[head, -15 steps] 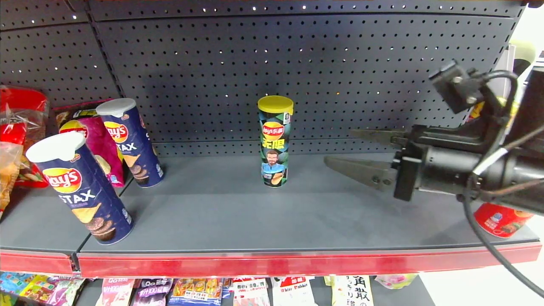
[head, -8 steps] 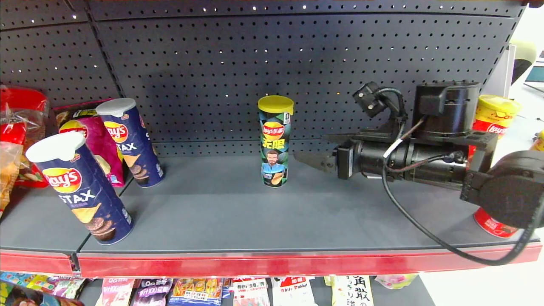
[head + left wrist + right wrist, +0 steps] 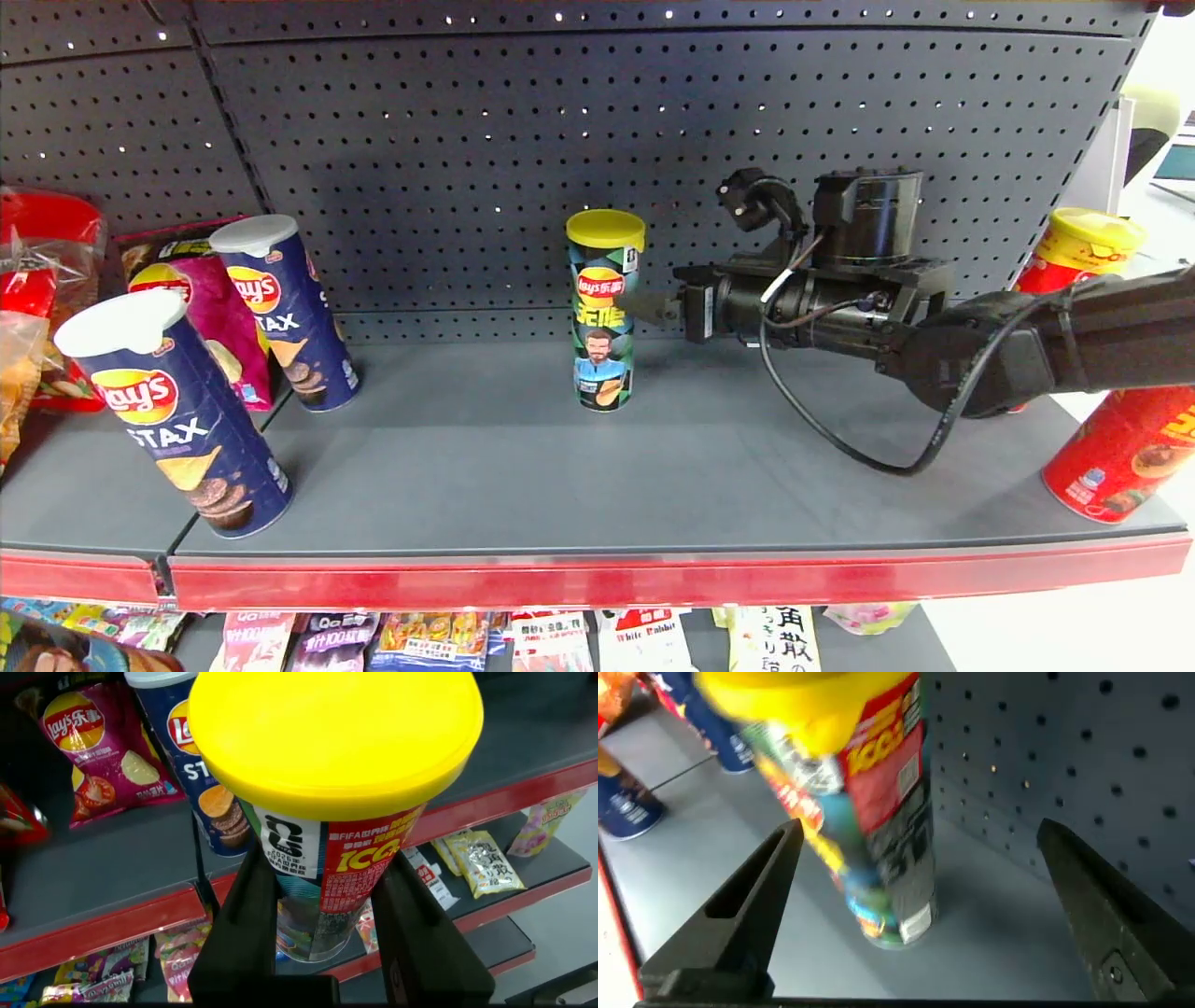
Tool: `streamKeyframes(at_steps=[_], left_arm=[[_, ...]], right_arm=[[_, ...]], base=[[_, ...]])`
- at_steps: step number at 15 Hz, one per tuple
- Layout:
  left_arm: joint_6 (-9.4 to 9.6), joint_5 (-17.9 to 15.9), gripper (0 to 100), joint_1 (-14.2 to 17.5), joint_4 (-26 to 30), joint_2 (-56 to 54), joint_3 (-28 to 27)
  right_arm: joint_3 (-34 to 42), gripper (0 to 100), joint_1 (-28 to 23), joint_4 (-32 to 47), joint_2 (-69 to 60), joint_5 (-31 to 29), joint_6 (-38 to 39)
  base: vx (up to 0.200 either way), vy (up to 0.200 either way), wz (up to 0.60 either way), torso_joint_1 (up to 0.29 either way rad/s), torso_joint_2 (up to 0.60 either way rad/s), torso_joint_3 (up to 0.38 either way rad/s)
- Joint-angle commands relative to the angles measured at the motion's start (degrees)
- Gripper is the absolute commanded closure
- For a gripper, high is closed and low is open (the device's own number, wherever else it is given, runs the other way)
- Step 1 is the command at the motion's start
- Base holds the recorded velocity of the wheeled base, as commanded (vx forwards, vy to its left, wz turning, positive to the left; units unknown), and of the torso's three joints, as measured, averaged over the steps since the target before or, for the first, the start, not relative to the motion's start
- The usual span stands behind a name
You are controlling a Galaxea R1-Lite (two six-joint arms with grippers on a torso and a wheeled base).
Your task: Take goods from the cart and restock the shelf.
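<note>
The right tool has advanced to the yellow-lidded can standing mid shelf, jaws open astride it. The left tool grips a second can before the shelf. Probably straightening stock; next, close gently.

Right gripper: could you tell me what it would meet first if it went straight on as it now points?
The yellow-lidded can on the shelf, most likely: it stands straight ahead, between the right gripper's open fingers, nearer the left one in its wrist view.
</note>
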Motion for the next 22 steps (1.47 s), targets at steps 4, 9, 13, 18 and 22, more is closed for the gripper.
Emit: streamKeyframes(at_steps=[4, 9, 13, 18, 22], left_arm=[[0.01, 0.0, 100, 0.0, 0.1, 0.1, 0.0], [0.01, 0.0, 100, 0.0, 0.1, 0.1, 0.2], [0.01, 0.0, 100, 0.0, 0.1, 0.1, 0.1], [0.01, 0.0, 100, 0.0, 0.1, 0.2, -0.1], [0.01, 0.0, 100, 0.0, 0.1, 0.3, 0.0]], right_arm=[[-2.2, 0, 0.5, 0.0, 2.5, 1.6, -0.1], [-2.8, 0, 3.4, 0.1, 2.7, 2.6, 0.2], [-7.5, 0, 4.4, 0.1, 6.8, 2.6, 0.2], [-11.5, 0, 4.2, 0.5, 9.5, 2.6, 0.3], [-13.1, 0, 3.8, 0.6, 11.1, 2.6, 0.3]], base=[[0.000, 0.000, 0.00, 0.000, 0.00, 0.000], [0.000, 0.000, 0.00, 0.000, 0.00, 0.000], [0.000, 0.000, 0.00, 0.000, 0.00, 0.000], [0.000, 0.000, 0.00, 0.000, 0.00, 0.000], [0.000, 0.000, 0.00, 0.000, 0.00, 0.000]])
